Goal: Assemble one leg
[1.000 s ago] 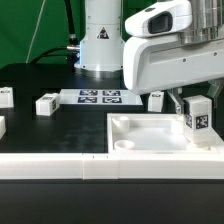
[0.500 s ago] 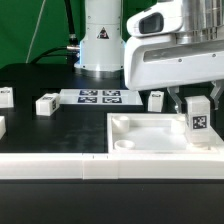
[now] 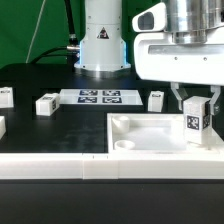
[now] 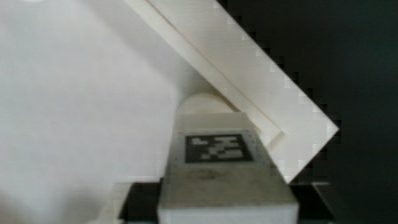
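Note:
My gripper [image 3: 196, 108] is shut on a leg [image 3: 194, 121], a small white block with a black-and-white tag. It holds the leg upright over the front right corner of the large white square panel [image 3: 150, 135]. In the wrist view the leg [image 4: 221, 145] sits between my dark fingers [image 4: 146, 203], its end pointing at the panel's raised corner rim [image 4: 267, 90]. Other legs lie on the black table: one [image 3: 46, 104] left of the marker board, one [image 3: 6, 97] at the far left, one [image 3: 156, 100] behind the panel.
The marker board [image 3: 98, 97] lies flat at the back centre in front of the robot base [image 3: 100, 40]. A white strip [image 3: 60, 166] runs along the table's front edge. Another white piece [image 3: 2, 126] shows at the left edge.
The gripper, still holding the leg, has turned about its upright axis over the panel's corner. The leg's tag now faces more to the left.

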Controlling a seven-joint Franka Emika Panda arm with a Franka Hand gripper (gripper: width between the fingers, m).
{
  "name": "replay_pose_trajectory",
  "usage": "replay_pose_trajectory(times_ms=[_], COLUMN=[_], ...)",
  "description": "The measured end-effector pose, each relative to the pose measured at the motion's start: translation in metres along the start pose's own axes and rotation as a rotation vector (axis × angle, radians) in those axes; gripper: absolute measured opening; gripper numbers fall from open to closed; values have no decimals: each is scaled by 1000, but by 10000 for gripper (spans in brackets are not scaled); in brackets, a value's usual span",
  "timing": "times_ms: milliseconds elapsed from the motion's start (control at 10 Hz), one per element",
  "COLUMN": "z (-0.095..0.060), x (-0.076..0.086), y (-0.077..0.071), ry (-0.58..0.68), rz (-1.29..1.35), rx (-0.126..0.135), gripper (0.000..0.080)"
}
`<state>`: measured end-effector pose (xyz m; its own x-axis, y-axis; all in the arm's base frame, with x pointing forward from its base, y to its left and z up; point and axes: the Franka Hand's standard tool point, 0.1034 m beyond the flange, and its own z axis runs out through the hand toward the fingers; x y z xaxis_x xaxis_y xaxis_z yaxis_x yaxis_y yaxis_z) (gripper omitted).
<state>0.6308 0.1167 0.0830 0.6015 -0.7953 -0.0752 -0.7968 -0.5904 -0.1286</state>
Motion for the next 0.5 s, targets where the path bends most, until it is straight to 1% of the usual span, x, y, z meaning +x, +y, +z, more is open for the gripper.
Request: replay_pose_trajectory(times_ms=[200, 500], z=[1, 1], x=[-4, -5], y=[-1, -2], ry=[1, -9], rz=[171, 349], rx=[-4, 4], gripper=[291, 291])
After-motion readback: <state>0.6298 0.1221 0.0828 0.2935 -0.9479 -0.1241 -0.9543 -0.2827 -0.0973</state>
